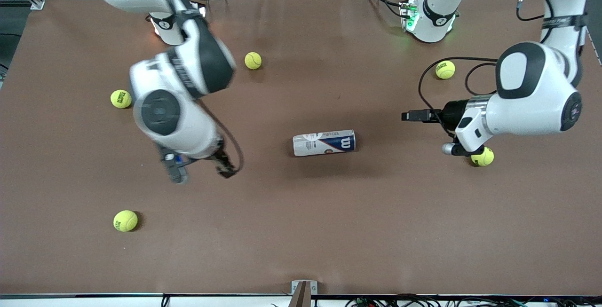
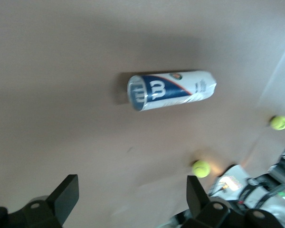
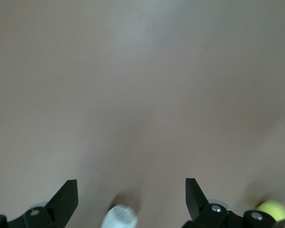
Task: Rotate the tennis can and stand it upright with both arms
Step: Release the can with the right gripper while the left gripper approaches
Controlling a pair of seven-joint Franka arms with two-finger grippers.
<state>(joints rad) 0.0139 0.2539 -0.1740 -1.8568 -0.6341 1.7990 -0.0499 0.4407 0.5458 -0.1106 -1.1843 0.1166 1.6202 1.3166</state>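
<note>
Tennis can [image 1: 324, 143]: lying on its side mid-table [image 1: 301, 232], untouched. My left gripper [image 2: 128, 197]: fingers spread, empty, over the table toward the left arm's end. My right gripper [image 1: 200, 170]: fingers spread, empty, over bare table toward the right arm's end.

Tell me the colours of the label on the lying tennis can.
White and navy, with a white "W"; the tennis can shows it best in the left wrist view.

High front camera; wrist cameras face table [image 1: 329, 232].
</note>
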